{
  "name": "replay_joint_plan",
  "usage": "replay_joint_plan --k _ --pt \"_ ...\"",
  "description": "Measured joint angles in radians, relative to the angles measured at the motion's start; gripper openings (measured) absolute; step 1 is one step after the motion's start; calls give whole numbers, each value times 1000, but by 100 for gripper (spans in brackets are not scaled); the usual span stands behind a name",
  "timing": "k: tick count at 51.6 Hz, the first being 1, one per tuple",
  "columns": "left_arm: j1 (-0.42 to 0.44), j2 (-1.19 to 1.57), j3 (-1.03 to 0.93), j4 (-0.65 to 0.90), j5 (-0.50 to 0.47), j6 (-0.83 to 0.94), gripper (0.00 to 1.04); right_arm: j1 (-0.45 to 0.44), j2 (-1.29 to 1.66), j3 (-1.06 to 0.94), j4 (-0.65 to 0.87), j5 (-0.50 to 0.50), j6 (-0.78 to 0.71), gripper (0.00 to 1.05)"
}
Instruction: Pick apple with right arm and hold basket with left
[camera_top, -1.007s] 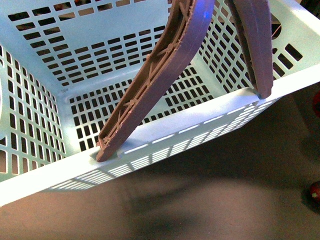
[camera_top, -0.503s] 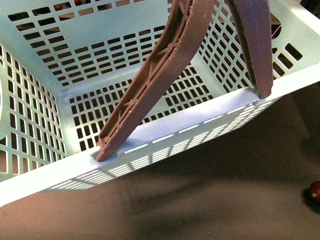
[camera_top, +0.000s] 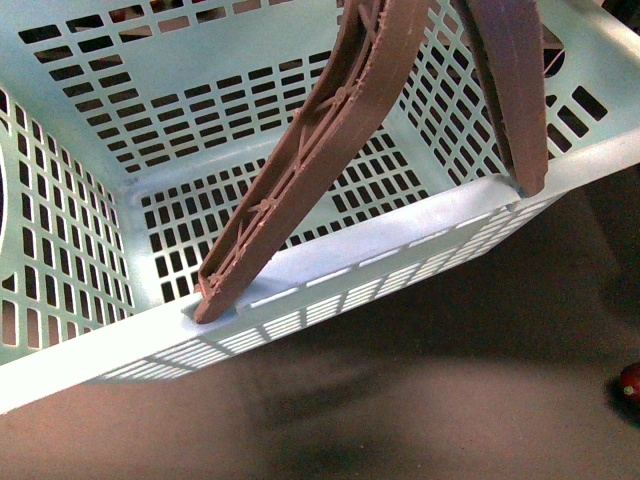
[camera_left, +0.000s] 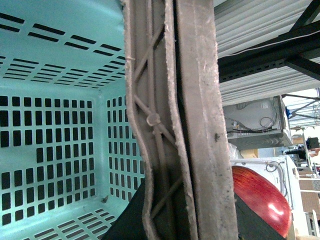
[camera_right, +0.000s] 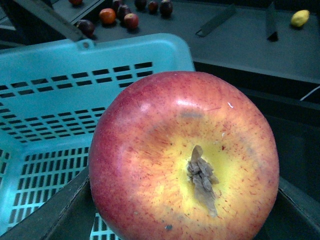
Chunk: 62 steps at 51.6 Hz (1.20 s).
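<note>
While our left fingers (camera_left: 125, 225) clench the basket (camera_top: 100, 350) by its 2 brown handles (camera_top: 300, 170), our right fingers (camera_right: 45, 215) grip the apple (camera_right: 185, 160) near the basket's rim. 1 small red fruit (camera_top: 630, 382) lies on the dark surface (camera_top: 450, 400).

Cool teal cast, soft glare on the apple (camera_right: 185, 155), dim shadowed table (camera_top: 420, 400) under basket (camera_top: 100, 355)

Basket (camera_top: 330, 262) pale mint-blue, slotted grid; handles (camera_top: 300, 170) brown; apple (camera_right: 150, 165) red, yellow centre, fine red streaks.
</note>
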<state>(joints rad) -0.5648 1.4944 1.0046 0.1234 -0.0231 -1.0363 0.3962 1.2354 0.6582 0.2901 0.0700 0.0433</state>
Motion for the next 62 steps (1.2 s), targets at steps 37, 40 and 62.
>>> replay_joint_plan --k 37,40,62 --pt "1 5 -2 0 -3 13 16 -50 -79 -9 -49 86 155 96" --pt "1 5 -2 0 -4 17 16 -87 -154 -33 -92 140 166 96" --pt "-2 5 -2 0 -4 8 16 -226 -401 -328 216 92 -6 57"
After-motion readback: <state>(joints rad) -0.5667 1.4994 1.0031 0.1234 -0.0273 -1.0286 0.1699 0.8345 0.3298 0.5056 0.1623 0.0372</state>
